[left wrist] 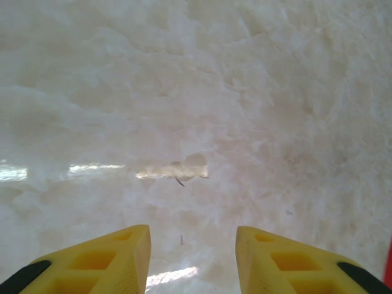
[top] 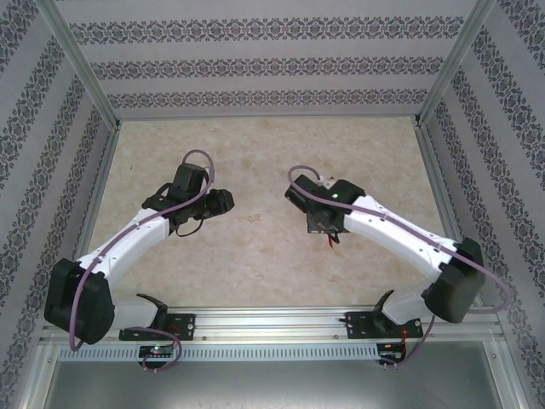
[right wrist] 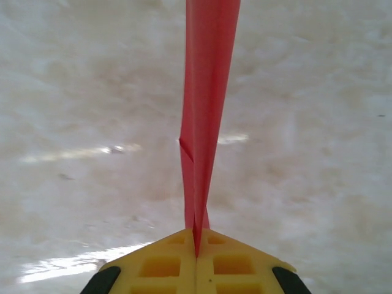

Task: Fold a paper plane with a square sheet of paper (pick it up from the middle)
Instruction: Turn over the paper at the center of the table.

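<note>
Right wrist view shows the right fingers [right wrist: 160, 264] pinching the red paper plane [right wrist: 208, 86], which runs up the frame's middle; left fingers [left wrist: 119, 257] are spread above the desk [left wrist: 202, 86]; best to hold firm and lower it gently, I think.

The narrow bright red paper plane [right wrist: 205, 110] ran off the top edge; overhead, the black right wrist [top: 317, 215] hid most of it.

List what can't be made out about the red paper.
- Right wrist view: the paper plane, clamped in the right gripper, runs off the top edge; its tip is cut off.
- Top view: the right arm's wrist hides nearly all of it.
- Left wrist view: a red strip at the right edge, too cropped to identify.
</note>
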Robot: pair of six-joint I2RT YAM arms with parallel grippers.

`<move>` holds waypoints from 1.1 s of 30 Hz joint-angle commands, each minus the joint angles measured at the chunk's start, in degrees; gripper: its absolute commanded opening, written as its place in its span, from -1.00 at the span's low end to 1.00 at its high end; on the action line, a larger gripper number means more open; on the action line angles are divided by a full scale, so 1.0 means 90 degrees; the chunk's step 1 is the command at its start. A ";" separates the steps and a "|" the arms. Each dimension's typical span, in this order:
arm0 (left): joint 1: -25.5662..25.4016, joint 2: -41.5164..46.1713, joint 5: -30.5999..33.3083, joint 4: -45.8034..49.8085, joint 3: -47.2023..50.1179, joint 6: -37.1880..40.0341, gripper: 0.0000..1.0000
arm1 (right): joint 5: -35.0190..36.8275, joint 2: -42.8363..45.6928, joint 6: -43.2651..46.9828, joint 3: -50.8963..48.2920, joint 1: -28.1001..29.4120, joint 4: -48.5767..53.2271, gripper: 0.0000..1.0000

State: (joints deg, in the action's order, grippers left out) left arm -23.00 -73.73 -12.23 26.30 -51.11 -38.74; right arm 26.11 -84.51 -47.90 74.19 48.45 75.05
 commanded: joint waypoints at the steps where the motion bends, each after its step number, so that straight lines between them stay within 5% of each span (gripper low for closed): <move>1: 0.0005 0.0186 0.0811 0.0473 0.0060 -0.0269 -0.15 | 0.0644 -0.0954 -0.0198 0.0389 0.0314 0.1147 -0.90; 10: 0.0356 0.0843 0.2039 0.1251 0.0289 -0.0886 -0.14 | -0.0505 -0.3779 0.0206 0.2216 0.0862 0.0221 -0.83; 15: 0.0561 0.1271 0.2354 0.1459 0.0413 -0.0923 -0.11 | -0.1508 -0.4282 0.0412 0.2734 0.0967 -0.0622 -0.61; 22: 0.0607 0.1178 0.1992 0.1388 0.0326 -0.0677 -0.06 | -0.2872 -0.2751 0.0306 0.1187 0.0825 -0.3134 -0.18; 29: 0.0512 0.0563 -0.0001 0.0227 0.0367 -0.0205 -0.05 | -0.2854 -0.0120 -0.0071 -0.1611 -0.0038 -0.4995 -0.04; 33: -0.0071 -0.0158 -0.0822 -0.0335 0.0131 -0.0139 -0.11 | -0.3599 0.0897 -0.0194 -0.3234 -0.0994 -0.6271 0.04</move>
State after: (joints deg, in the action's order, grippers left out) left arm -20.45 -72.23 -10.94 29.47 -48.16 -42.06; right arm -1.48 -78.39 -47.81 51.92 43.00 28.88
